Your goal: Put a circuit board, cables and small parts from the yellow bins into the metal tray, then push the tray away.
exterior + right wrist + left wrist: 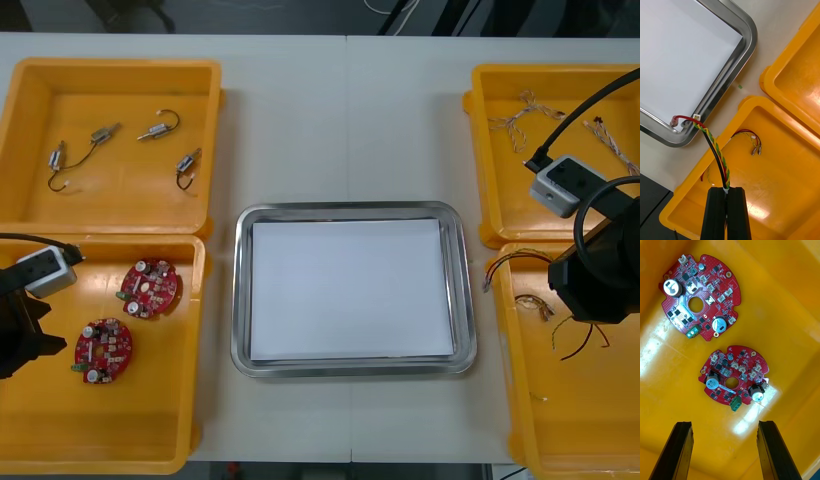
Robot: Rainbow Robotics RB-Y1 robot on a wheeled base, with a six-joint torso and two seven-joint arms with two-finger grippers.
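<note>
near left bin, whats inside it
Two red circuit boards lie apart on its floor, open left gripper close by. The left arm hides the bin's left side. The right gripper holds a cable over the near right bin.

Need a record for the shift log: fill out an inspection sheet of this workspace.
Surface: light table.
Job's things: metal tray, white inside; two circuit boards in near left bin; small metal parts in far left bin.
Clutter: green speck beside the tray.
Grippers: left gripper open above the boards; right gripper shut on red and yellow cable.
Cables: held cable's end by the tray's right edge; more cables in far right bin and near right bin.
Surroundings: dark floor beyond the table.
</note>
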